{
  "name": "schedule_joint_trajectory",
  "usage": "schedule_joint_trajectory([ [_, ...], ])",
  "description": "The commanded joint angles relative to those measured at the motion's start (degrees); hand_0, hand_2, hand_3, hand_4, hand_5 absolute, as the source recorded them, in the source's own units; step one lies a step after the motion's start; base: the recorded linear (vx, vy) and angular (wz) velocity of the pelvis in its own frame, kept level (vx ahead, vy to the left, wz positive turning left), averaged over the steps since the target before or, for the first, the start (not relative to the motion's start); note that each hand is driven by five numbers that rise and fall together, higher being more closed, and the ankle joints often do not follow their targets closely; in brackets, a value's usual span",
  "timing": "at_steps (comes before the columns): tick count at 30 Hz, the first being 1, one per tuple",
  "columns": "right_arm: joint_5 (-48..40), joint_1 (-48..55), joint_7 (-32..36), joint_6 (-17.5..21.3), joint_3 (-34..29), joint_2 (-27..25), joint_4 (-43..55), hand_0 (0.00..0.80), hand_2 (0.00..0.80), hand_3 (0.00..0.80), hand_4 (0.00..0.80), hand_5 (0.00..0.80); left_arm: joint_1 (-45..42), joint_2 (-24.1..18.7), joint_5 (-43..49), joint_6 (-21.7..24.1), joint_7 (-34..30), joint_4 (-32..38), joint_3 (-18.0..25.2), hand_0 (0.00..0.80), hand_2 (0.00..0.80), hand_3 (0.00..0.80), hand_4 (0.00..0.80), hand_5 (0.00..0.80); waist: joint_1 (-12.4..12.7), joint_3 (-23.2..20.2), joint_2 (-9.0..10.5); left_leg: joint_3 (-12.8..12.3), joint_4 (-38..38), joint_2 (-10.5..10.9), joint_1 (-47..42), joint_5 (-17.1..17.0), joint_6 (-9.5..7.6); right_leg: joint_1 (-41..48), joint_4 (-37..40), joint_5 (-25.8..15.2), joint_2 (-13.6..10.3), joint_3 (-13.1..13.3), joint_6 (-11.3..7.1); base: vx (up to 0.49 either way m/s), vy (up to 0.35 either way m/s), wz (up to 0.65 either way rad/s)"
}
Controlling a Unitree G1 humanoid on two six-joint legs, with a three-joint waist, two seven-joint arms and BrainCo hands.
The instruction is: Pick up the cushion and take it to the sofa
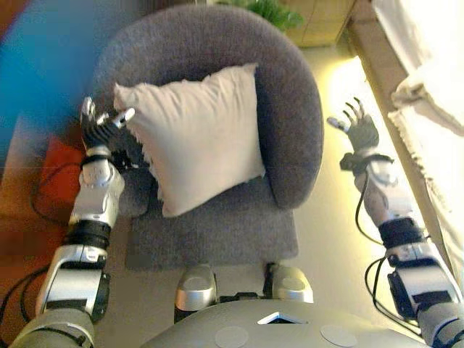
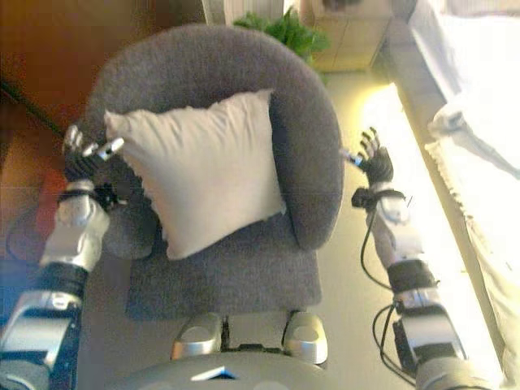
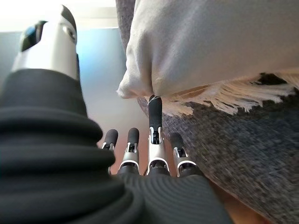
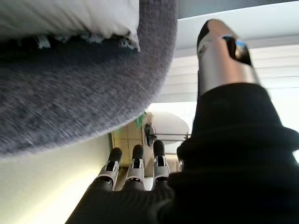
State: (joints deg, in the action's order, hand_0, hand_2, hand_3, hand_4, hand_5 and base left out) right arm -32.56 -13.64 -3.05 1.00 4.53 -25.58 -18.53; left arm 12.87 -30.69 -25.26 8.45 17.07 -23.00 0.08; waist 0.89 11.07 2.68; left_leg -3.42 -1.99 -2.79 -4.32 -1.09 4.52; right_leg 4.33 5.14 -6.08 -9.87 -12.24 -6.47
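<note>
A cream cushion with a frayed fringe leans upright against the back of a grey armchair. It also shows in the right eye view and the left wrist view. My left hand is open at the cushion's left corner, over the chair's left arm, one fingertip touching the corner. My right hand is open, raised in the air to the right of the chair, apart from it.
A white sofa or bed with pale cloth runs along the right side. A green plant and a wooden cabinet stand behind the chair. The floor in front of the chair is bare.
</note>
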Motion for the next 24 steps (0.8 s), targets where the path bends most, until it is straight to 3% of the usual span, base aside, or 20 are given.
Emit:
schedule_joint_trajectory([
  [1, 2.7, 4.5, 4.8, 3.3, -2.1, -0.7, 4.6, 0.000, 0.000, 0.000, 0.000, 0.000, -0.6, -0.8, 5.0, 5.6, -1.1, 4.1, 5.1, 0.000, 0.000, 0.000, 0.000, 0.000, 1.3, -8.0, -1.38, -3.5, 1.2, 0.3, 0.6, 1.7, -1.62, 0.1, -5.5, 5.5, 0.2, -1.1, -0.05, 0.062, -0.004, -0.02],
  [7, 3.7, 6.9, 8.5, 1.1, -1.5, 1.0, 7.1, 0.000, 0.000, 0.000, 0.000, 0.000, -4.0, -0.3, 3.0, 4.7, -3.3, 2.7, 7.7, 0.000, 0.000, 0.000, 0.000, 0.000, 1.4, -9.6, -1.49, -4.0, 0.9, 0.4, -0.4, 1.9, -1.50, 1.7, -3.7, 5.2, 0.9, -1.5, 0.31, 0.041, 0.001, -0.04],
  [13, 7.7, 7.7, 18.9, -1.0, 2.0, -0.9, 10.8, 0.000, 0.000, 0.000, 0.000, 0.000, -5.4, 1.0, 1.6, 4.3, -6.6, 3.9, 8.2, 0.000, 0.000, 0.000, 0.000, 0.000, 1.6, -10.5, -1.49, -4.1, 0.1, 0.7, -1.0, 1.6, -1.60, 2.3, -3.1, 5.0, 1.1, -1.3, 0.15, 0.018, 0.001, 0.00],
  [17, 9.9, 7.1, 29.0, -4.5, 7.1, -3.7, 11.8, 0.000, 0.000, 0.000, 0.000, 0.000, -4.8, 1.5, 1.5, 3.8, -6.9, 4.1, 7.0, 0.000, 0.000, 0.000, 0.000, 0.000, 2.1, -10.6, -1.09, -3.9, 0.6, 0.9, -0.6, 1.7, -1.50, 2.0, -3.3, 5.1, 0.9, -1.3, 0.01, 0.046, -0.006, 0.00],
  [24, 9.5, -0.2, 27.1, -9.3, 16.8, -0.9, 5.7, 0.000, 0.000, 0.000, 0.000, 0.000, -1.8, 3.4, 0.3, 3.1, -4.6, 4.4, 3.4, 0.000, 0.000, 0.000, 0.000, 0.000, 4.1, -9.7, -0.94, -2.8, 1.1, 1.0, 0.2, 1.5, -1.32, 2.0, -2.8, 4.8, 0.6, -2.4, 0.09, 0.010, 0.001, -0.01],
])
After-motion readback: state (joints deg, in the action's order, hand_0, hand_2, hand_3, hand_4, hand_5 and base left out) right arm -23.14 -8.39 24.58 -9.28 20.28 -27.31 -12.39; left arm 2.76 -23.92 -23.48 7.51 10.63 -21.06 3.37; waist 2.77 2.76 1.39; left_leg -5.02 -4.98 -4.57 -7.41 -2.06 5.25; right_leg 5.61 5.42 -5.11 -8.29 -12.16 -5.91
